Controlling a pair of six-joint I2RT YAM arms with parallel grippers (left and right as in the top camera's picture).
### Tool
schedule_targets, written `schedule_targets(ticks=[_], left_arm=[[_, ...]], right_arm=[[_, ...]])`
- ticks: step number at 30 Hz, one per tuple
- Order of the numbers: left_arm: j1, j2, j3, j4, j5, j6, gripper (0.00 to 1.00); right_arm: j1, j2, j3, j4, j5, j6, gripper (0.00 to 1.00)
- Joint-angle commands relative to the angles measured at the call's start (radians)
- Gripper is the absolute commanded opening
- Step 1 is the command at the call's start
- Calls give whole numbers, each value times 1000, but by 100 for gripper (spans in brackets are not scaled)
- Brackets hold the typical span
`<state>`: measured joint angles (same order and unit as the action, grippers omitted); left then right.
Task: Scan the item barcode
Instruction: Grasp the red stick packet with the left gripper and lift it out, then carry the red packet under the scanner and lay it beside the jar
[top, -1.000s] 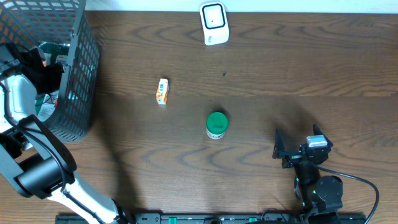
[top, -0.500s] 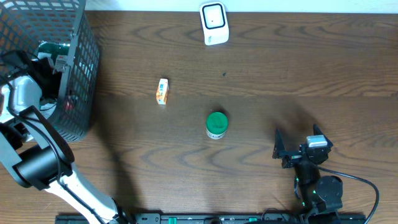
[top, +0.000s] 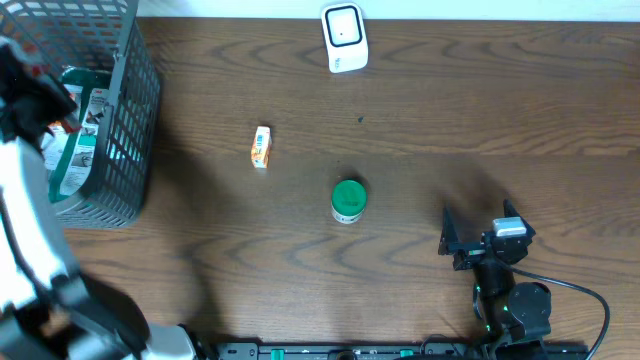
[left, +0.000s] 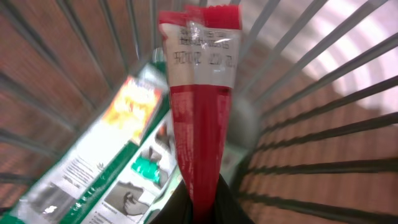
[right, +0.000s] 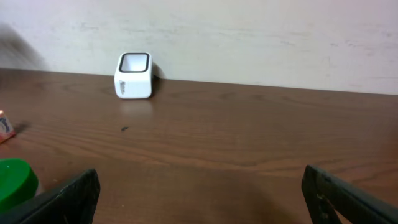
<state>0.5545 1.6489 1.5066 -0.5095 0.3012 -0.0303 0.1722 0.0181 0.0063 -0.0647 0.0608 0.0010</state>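
Far left, inside the wire basket (top: 130, 150): left gripper (left: 199, 208), jaws pinched tight on a red packet (left: 202, 124), above a green-and-white pouch (left: 112, 168). On the open table (top: 500, 120), a small orange carton (top: 261, 146), then a green-lidded jar (top: 348, 200); white scanner (top: 344, 38) at the far edge, well apart from the packet. Low right: right gripper (top: 452, 240), jaws spread wide, holding nothing.

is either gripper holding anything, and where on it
The left gripper pinches the red packet by one end; the right gripper is open, holding nothing.
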Motion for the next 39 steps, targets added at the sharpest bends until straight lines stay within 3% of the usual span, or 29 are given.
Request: schedule_targets(ticks=[1, 7, 10, 18, 20, 27, 33, 39], left_arm=[[-9, -184, 33, -32, 15, -137, 10], [-73, -372, 33, -129, 77, -209, 9], [-166, -455, 33, -246, 76, -212, 9], [-415, -466, -2, -484, 72, -224, 10], [-485, -453, -32, -485, 66, -230, 9], [-748, -356, -123, -464, -159, -329, 10], [-941, -192, -172, -351, -183, -417, 9], [-1046, 7, -173, -225, -183, -432, 9]], right_arm=[[-4, 0, -1, -3, 10, 17, 99], [-4, 0, -1, -4, 10, 17, 99], [-4, 0, -1, -3, 9, 17, 99], [-4, 0, -1, -4, 10, 17, 99], [-4, 0, -1, -4, 10, 17, 99], [-4, 0, -1, -3, 10, 17, 99], [-4, 0, -1, -3, 10, 17, 99], [-4, 0, -1, -4, 10, 17, 99]])
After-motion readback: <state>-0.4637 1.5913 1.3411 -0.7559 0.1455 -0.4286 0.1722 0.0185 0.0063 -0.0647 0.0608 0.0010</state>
